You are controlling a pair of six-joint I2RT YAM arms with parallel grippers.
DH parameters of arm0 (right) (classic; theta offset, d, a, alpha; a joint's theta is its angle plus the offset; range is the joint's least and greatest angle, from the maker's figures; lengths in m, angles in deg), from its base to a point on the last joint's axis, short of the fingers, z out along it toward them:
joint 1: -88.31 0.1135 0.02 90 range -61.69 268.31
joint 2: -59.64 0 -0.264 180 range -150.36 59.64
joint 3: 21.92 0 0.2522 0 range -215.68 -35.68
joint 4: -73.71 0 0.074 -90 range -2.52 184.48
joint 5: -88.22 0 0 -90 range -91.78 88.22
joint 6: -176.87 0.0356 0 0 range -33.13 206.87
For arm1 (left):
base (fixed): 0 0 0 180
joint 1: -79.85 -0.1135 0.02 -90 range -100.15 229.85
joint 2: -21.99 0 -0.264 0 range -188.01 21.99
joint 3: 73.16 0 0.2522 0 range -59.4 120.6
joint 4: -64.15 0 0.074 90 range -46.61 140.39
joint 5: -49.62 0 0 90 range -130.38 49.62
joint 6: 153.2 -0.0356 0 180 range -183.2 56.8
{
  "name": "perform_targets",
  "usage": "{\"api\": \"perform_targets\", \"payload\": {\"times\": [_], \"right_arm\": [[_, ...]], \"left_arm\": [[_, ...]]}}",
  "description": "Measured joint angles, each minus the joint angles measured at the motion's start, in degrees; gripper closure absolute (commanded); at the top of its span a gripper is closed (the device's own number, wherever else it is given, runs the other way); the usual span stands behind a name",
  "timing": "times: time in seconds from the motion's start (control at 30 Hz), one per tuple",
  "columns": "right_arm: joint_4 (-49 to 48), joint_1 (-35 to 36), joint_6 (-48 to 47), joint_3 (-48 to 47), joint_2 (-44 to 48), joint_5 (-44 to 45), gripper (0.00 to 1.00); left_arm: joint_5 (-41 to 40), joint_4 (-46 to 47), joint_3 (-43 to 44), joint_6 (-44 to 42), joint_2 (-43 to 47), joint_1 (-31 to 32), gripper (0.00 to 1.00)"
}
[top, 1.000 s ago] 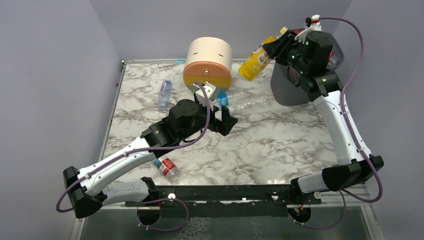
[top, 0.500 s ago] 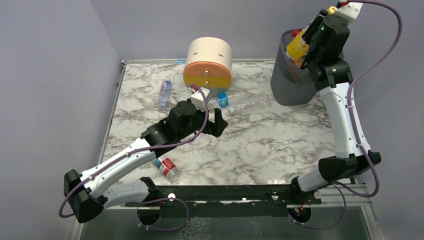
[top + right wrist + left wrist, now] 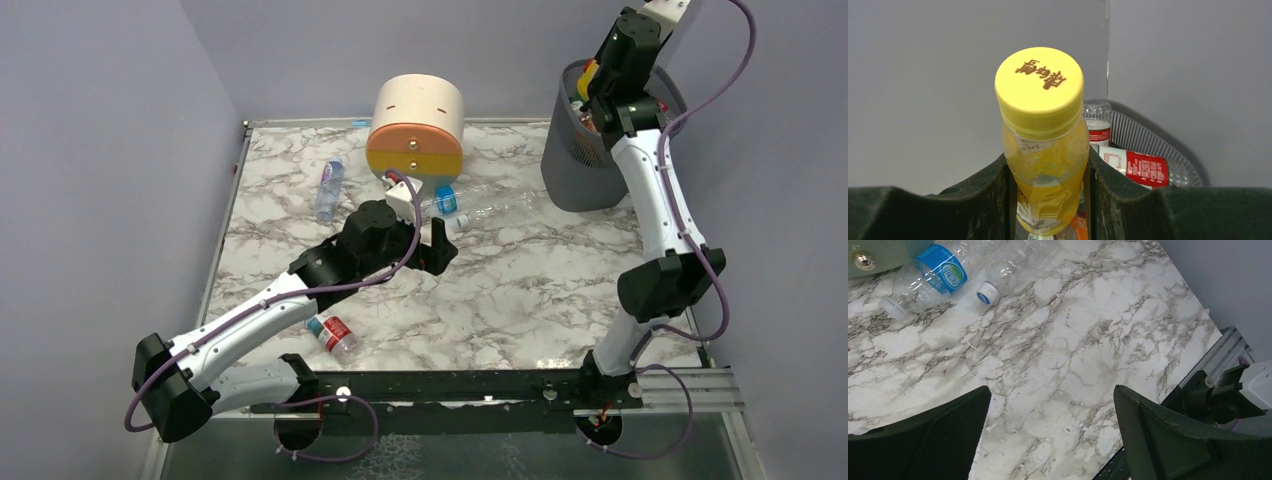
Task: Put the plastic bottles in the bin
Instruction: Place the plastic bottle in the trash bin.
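My right gripper (image 3: 597, 88) is shut on a yellow-capped orange-yellow bottle (image 3: 1045, 150) and holds it over the dark grey mesh bin (image 3: 575, 175). Red-labelled bottles (image 3: 1143, 167) lie inside the bin, whose rim (image 3: 1173, 145) shows behind the held bottle. My left gripper (image 3: 440, 245) is open and empty, low over the marble. Just beyond it lie a clear bottle with a blue label (image 3: 442, 200) and a second clear bottle (image 3: 497, 208); both also show in the left wrist view, the blue-label one (image 3: 939, 270) and the other's cap (image 3: 986, 292).
The round cream-orange drawer unit (image 3: 415, 125) stands at the back centre. A blue-label bottle (image 3: 329, 187) lies at the left. A red-label bottle (image 3: 333, 335) lies near the front edge, beside the left arm. The table's front rail (image 3: 1218, 355) shows past the left fingers.
My right arm has swung the yellow bottle up and right, from beside the drawer unit to over the bin. My left gripper has shifted slightly left and stays open.
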State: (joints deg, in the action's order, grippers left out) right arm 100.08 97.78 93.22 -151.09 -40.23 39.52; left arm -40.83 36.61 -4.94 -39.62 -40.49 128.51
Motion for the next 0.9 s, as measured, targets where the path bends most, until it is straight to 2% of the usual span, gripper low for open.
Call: {"api": "perform_targets", "payload": {"times": [0.27, 0.67, 0.7, 0.77, 0.9], "right_arm": [[-1.7, -0.7, 1.0, -1.9, -6.9, -2.0, 0.79], [-7.6, -2.0, 5.6, 3.8, -5.8, -6.6, 0.83], [-8.1, -2.1, 5.9, 4.6, -5.4, -6.8, 0.81], [-8.8, -2.3, 6.7, 6.4, -4.3, -7.2, 0.68], [-11.0, -2.4, 8.2, 11.7, -1.1, -7.6, 0.50]], "left_arm": [[0.1, 0.8, -2.1, 1.7, 0.5, -0.2, 0.01], [1.2, 1.3, -2.7, 3.1, 0.6, -0.2, 0.01], [1.2, 1.5, -2.7, 3.2, 0.6, -0.2, 0.01], [1.5, 1.9, -2.7, 3.3, 0.6, -0.2, 0.01], [2.0, 2.5, -2.7, 3.6, 0.3, -0.2, 0.01]]}}
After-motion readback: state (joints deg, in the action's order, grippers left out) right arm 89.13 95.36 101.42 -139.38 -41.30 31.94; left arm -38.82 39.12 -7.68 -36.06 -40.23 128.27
